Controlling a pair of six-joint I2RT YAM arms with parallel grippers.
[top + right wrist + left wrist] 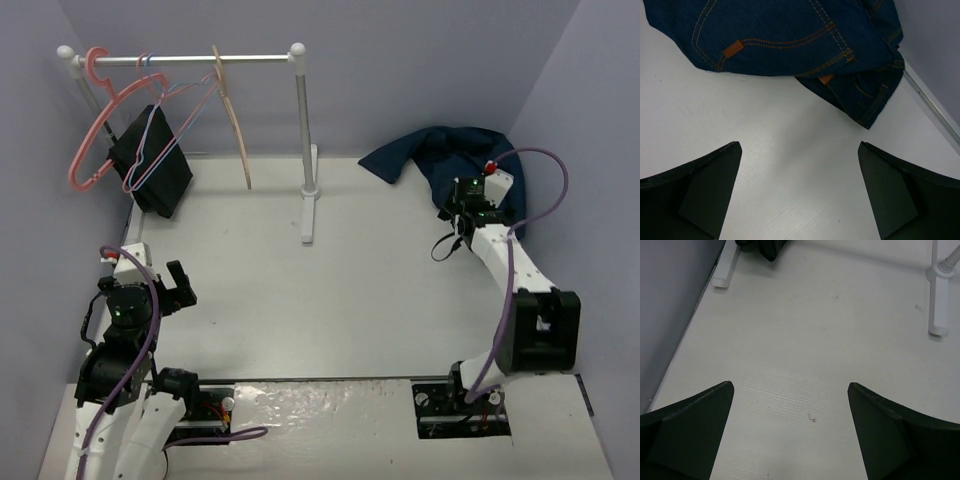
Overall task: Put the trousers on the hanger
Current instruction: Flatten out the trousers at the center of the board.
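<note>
Beyond right gripper [800, 146] (spread): trousers [790, 35], seemingly apart.

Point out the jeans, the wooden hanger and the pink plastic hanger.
jeans [440, 155], top view, middle of the crumpled heap
wooden hanger [238, 140], top view, on its hanging arm
pink plastic hanger [88, 135], top view, on its sloping arm

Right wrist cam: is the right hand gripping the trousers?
No, the right hand is open with only bare table between its jaws, and the trousers lie ahead of it.
</note>
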